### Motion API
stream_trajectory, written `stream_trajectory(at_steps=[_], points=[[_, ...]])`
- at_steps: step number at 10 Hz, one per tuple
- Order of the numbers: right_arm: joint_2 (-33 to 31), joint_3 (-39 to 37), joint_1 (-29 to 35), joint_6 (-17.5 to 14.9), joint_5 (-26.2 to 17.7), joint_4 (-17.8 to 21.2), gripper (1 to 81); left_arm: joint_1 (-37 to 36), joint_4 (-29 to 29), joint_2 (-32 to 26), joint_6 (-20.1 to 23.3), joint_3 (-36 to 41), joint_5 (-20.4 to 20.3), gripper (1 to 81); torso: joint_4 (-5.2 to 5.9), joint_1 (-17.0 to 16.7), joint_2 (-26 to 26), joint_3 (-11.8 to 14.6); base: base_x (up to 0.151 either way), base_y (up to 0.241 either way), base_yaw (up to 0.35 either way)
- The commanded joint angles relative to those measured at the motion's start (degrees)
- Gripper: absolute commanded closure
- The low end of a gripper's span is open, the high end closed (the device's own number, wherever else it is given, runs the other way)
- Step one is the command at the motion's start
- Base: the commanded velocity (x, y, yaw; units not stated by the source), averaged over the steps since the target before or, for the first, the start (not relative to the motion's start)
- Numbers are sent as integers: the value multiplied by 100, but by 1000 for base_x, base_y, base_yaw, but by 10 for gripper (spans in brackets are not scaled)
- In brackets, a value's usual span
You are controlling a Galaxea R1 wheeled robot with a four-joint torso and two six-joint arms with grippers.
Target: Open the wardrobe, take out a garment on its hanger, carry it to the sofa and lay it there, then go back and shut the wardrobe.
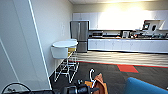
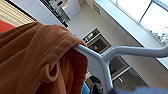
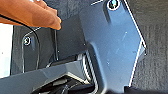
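Progress, by my reckoning, stands near the middle: the garment is out and riding with me, and the laying-down and the closing of the wardrobe are yet to do.

Farthest left in the head view a tall white panel rises beside me; I cannot tell whether it is a wall or a door. Next along stands a small round white bench with white chairs tucked at it, then a steel fridge, and past that a long kitchen bench under white cupboards on the far wall. None of this belongs to my job.

Low in the middle of that view my left hand comes in, and just beside it the curved white hook of the hanger stands upright with the orange garment draped from it. The left wrist view shows the same hanger close up, its neck running down into my grasp and the orange cloth bunched over one shoulder, so I judge the left hand clenched on the hanger. A fold of orange also hangs across the right wrist view, above dark carpet; of my right hand I cannot tell whether it is clenched or released.

Farthest right, at the bottom corner of the head view, the blue sofa edges in, near the garment but apart from it.
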Motion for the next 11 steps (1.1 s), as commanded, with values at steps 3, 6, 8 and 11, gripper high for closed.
stream_trajectory(at_steps=[3,6,8,11], points=[[42,36,240,-4,-303,43,10,-915,218,164,65,321,-565,811,0,0,0,0,0,0,-243],[51,36,240,-4,-303,43,10,-915,218,164,56,347,-565,811,0,0,0,0,0,0,-243],[51,36,231,-4,-242,43,10,-906,200,190,56,347,-565,811,0,0,0,0,0,0,-244],[42,36,240,4,-242,52,10,-870,218,217,56,339,-565,811,0,0,0,0,0,0,-243]])
